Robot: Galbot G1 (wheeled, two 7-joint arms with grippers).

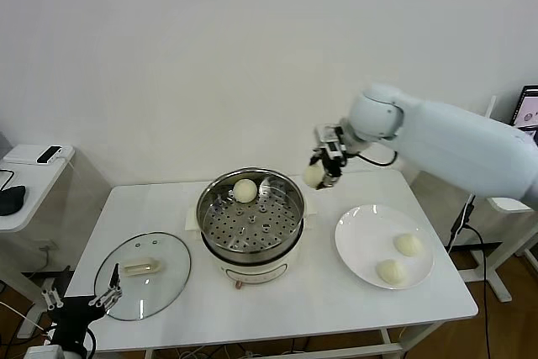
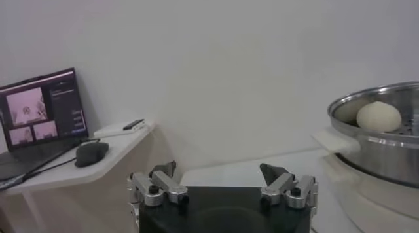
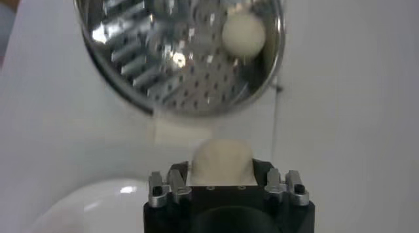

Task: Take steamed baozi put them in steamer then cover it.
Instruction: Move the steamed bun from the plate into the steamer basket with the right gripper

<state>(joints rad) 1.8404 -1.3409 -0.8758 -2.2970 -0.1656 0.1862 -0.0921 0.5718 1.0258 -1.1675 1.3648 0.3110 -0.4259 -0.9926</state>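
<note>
Shiny steel marks the steamer [image 1: 250,216] at the middle of the head view, sitting on a white pot base on the white table [image 1: 336,300], with one bun [image 1: 245,191] resting on its holed floor near the far rim. Just right of that rim the right gripper [image 1: 318,172] hangs above the table, its fingers closed on a second bun [image 1: 313,176]. Lower right, a white plate [image 1: 357,245] carries two more buns [image 1: 408,245] [image 1: 390,271]. Lower left, the glass lid [image 1: 143,275] lies flat on the table with its cream handle up, and the left gripper [image 1: 80,302] waits at the bottom left corner beside it, fingers spread and empty. A side desk [image 1: 25,182] with a mouse stands at the far left edge. In the left wrist view, the spread fingers [image 2: 160,185] fill the bottom, the steamer [image 2: 380,139] with its bun [image 2: 378,116] sits at the right edge, and a laptop [image 2: 42,110] and mouse [image 2: 91,153] occupy the desk at left. In the right wrist view, the held bun [image 3: 222,161] sits between the fingers [image 3: 169,185] at the bottom centre, the steamer [image 3: 170,57] fills the top with the other bun [image 3: 243,33] inside, and the plate rim [image 3: 98,208] curves in at lower left.
</note>
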